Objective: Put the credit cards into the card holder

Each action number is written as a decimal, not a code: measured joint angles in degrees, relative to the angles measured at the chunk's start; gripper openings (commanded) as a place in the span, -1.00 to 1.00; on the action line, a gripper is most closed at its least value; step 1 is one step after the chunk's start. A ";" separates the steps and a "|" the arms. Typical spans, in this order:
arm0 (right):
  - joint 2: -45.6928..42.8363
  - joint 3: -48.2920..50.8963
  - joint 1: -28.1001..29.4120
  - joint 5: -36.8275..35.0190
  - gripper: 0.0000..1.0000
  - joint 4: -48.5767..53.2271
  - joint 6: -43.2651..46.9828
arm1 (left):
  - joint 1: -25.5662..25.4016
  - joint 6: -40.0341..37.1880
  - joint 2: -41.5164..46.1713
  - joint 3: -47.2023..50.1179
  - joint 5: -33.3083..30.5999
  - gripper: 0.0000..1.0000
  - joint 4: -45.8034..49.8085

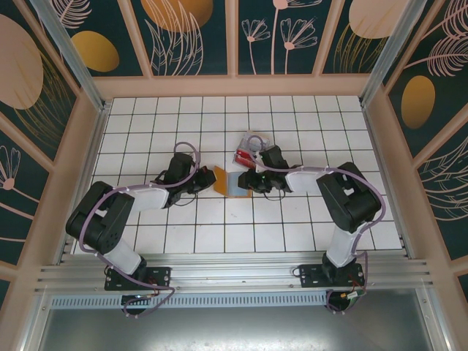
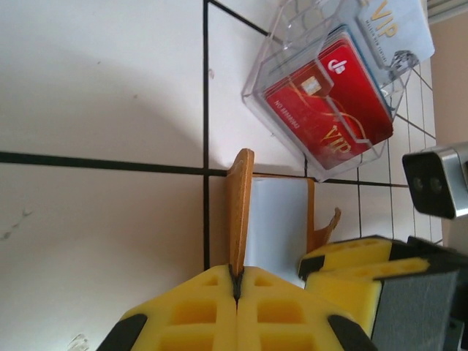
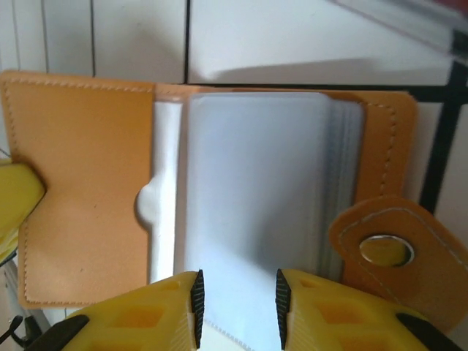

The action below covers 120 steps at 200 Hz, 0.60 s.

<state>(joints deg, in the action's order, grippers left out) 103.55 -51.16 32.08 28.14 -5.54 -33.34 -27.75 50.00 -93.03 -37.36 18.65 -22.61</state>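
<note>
Left wrist shows my left gripper (image 2: 235,281) clamped tight on the upright cover of the card holder (image 2: 239,205), while my right gripper (image 3: 238,300) hangs slightly parted over its clear sleeves (image 3: 252,190).

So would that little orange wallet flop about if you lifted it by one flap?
Probably floppy: the card holder folds at its spine, one cover pinched upright by the left gripper while the rest lies flat. Likely light, since its cover and clear sleeves look thin. Those sleeves look glossy, so perhaps slippery.
</note>
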 measured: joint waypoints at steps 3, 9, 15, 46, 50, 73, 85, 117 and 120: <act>0.17 -0.22 -0.07 -0.07 -0.32 0.04 0.00 | 0.00 0.02 0.00 0.20 -0.09 -1.00 -0.20; 0.50 -0.59 -0.11 -0.28 -0.32 0.04 0.04 | 0.00 0.22 0.00 0.59 -0.22 -1.00 -0.52; 0.76 -0.94 -0.11 -0.61 -0.32 0.11 0.20 | 0.00 0.44 0.02 1.01 -0.44 -1.00 -0.90; 1.25 -1.75 -0.11 -1.77 -0.32 0.28 0.66 | 0.00 0.85 0.79 3.15 -1.66 -1.00 -1.40; 1.25 -1.77 -0.09 -1.81 -0.32 0.28 0.87 | 0.00 0.87 0.94 3.43 -1.90 -1.00 -1.40; 1.25 -2.08 -0.09 -2.75 -0.32 0.74 1.49 | -0.07 0.87 1.79 5.27 -3.32 -1.00 -1.42; 1.25 -2.23 -0.11 -3.28 -0.32 1.14 1.55 | -0.04 0.94 1.88 6.05 -3.91 -1.00 -1.68; 2.14 -4.50 1.09 -5.05 -0.31 3.32 1.95 | -0.04 2.03 1.03 7.43 -4.13 -1.00 -4.00; 2.45 -4.94 1.40 -5.29 -0.31 3.45 1.95 | -0.04 2.14 0.81 7.48 -4.11 -1.00 -4.26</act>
<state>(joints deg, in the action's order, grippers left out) 106.00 -56.10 33.47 22.85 -2.09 -31.40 -27.79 52.14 -92.23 -29.89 14.55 -26.87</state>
